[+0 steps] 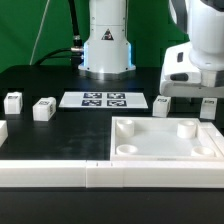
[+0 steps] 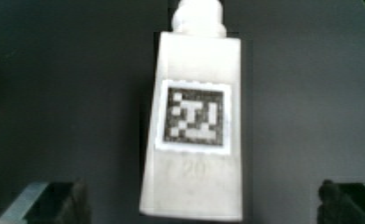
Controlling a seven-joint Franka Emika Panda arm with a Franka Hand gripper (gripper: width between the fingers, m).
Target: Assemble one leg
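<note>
black tabletop (image 1: 60, 130) carries a big white square piece (image 1: 165, 140), with the marker board (image 1: 105, 99) near it. the leg (image 2: 197, 110) lies flat on the tabletop between the wide-spread jaws, neither side touching it.

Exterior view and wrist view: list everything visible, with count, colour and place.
legs: four, white with black-and-white tags; two at the exterior view's left, two at its right near the hand
edge piece: one, white, cut off at the exterior view's left; cannot tell what it is
square piece: one, white, raised rim, round holes; front right
marker board: one, white with four tags; centre
front bar: one, white; along the front
table: one, black
arm base: one, white; rear centre
hand: one, open; in the wrist view, dark fingers either side of one leg, not touching
</note>
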